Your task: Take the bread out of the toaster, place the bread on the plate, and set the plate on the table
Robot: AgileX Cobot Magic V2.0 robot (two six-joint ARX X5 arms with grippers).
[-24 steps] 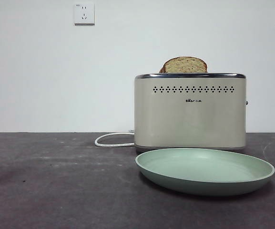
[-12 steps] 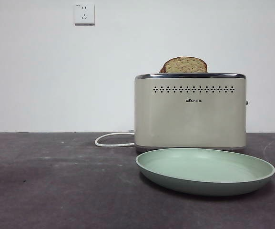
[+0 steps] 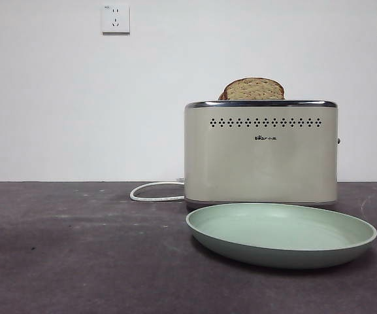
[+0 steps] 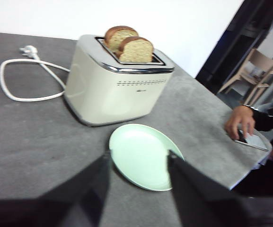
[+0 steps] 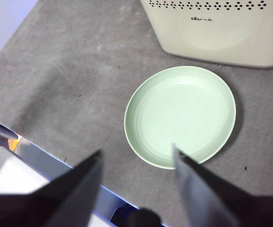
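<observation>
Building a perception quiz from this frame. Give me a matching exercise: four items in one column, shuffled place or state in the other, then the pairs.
Items:
1. bread
2. plate
3. cord
4. left end effector

Descriptions:
A. lies looped on the table beside the toaster
B. open, holding nothing, above the table
C. stands in the toaster's slot, top sticking out
D. sits empty on the table in front of the toaster

Pairs: 1-C, 2-D, 3-A, 4-B

The toaster stands on the table.
</observation>
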